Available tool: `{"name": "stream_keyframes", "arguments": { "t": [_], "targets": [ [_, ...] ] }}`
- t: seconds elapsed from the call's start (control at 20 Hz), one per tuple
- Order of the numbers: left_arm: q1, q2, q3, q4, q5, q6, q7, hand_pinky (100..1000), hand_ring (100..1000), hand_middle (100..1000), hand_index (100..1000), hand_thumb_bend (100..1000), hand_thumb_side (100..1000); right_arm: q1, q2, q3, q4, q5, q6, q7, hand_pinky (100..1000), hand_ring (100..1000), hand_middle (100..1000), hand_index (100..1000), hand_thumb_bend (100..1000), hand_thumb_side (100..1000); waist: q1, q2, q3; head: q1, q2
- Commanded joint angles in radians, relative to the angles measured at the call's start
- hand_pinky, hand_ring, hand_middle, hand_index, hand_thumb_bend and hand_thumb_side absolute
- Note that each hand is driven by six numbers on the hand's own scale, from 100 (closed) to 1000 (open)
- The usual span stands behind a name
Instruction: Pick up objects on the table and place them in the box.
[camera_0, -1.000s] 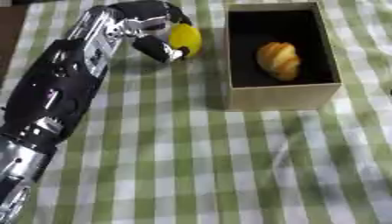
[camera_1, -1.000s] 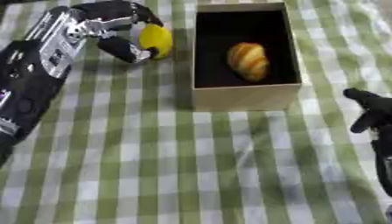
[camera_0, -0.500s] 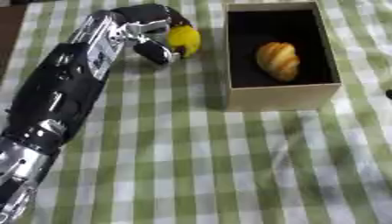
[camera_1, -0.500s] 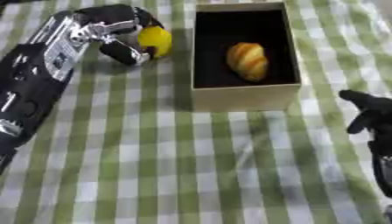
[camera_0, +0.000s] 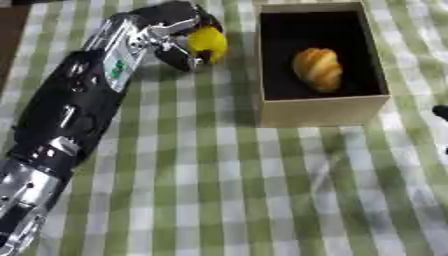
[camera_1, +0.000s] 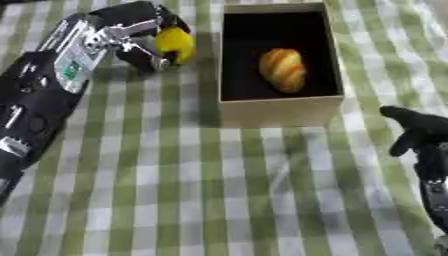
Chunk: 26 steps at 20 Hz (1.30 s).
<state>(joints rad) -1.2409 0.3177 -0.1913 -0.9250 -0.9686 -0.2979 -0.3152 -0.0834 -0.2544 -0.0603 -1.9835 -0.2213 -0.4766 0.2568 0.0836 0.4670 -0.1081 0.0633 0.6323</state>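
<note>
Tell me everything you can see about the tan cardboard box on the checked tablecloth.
The tan cardboard box is an open, lidless rectangle with a dark inside, standing upright on the green-and-white checked tablecloth. One golden-brown croissant-like pastry lies in it. The left hand, curled round a yellow object, is just beside its left wall, not touching.

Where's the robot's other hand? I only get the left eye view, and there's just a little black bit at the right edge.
Observer: The right eye view shows more of the right hand. It is held above the checked cloth, right of the box, by its near corner.
Operator: Is it holding something, like the left hand with the yellow thing?
Observer: No, it holds nothing, and its fingers look uncurled.
Operator: Is it touching the box?
Observer: No, a strip of cloth shows between them.
</note>
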Motion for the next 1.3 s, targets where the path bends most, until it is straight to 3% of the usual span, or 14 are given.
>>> {"name": "stream_keyframes", "arguments": {
  "t": [0.05,0.3,0.65,1.0,1.3],
  "targets": [
    [-0.028,0.034,-0.012,-0.062,-0.031,0.018,0.070,571,579,506,705,152,100,0.008,-0.017,-0.006,-0.017,-0.001,-0.019,-0.007,956,829,436,749,100,530,-0.009,-0.035,0.004,-0.004,0.006],
    [-0.039,0.036,-0.032,-0.178,-0.025,0.037,0.111,560,557,486,690,107,100,0.027,-0.038,-0.015,-0.017,-0.022,-0.068,-0.017,953,829,443,751,100,523,-0.017,-0.053,0.012,-0.003,0.014],
    [-0.062,0.005,-0.087,-0.344,0.127,0.047,0.033,561,540,477,689,100,100,0.041,-0.051,-0.021,-0.017,-0.048,-0.096,-0.018,952,829,449,753,100,525,-0.021,-0.072,0.015,0.009,0.015],
    [-0.086,-0.094,-0.150,-0.364,0.257,0.051,-0.082,569,533,476,693,100,159,0.038,-0.057,-0.035,-0.017,-0.075,-0.101,-0.025,951,829,455,754,100,531,-0.019,-0.078,0.000,0.024,0.021],
    [-0.112,-0.154,-0.176,-0.317,0.221,0.029,-0.086,571,534,484,693,100,125,0.026,-0.069,-0.052,-0.017,-0.101,-0.101,-0.037,951,829,458,754,100,528,-0.008,-0.077,-0.014,0.032,0.025]
  ]
}}
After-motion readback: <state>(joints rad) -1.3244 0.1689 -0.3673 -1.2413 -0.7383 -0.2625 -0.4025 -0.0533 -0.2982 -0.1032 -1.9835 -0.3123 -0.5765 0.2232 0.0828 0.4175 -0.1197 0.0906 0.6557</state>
